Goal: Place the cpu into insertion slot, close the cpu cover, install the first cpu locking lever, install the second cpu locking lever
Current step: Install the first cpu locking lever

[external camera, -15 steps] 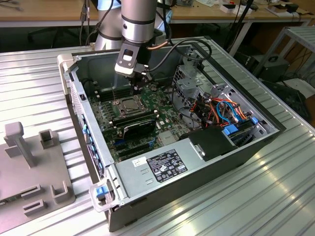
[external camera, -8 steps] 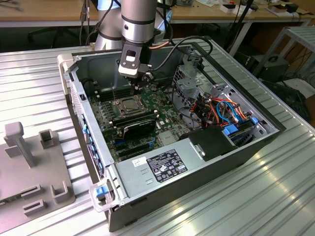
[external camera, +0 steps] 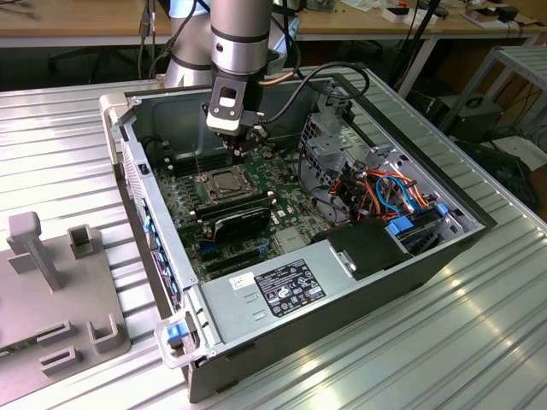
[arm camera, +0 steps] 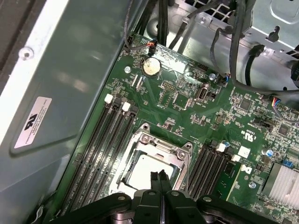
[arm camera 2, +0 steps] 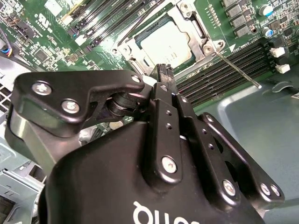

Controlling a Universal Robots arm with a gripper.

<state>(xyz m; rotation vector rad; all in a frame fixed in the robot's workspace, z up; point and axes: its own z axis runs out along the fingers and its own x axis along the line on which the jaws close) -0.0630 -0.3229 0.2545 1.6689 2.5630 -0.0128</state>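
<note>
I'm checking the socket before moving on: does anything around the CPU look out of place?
One locking lever juts free across the memory slots rather than lying latched along the cpu cover. The cpu sits flat under that cover; nothing else looks askew.

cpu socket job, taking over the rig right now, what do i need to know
Gripper: shut, holding nothing that shows, poised just above the cpu cover.
Things: the cpu sits in the insertion slot; the cover lies flat over it, with the chip showing through its window.
Done: cpu placed, cover apparently closed.
Left: one locking lever sticks out free and is not latched. I cannot tell the state of the other lever.
</note>
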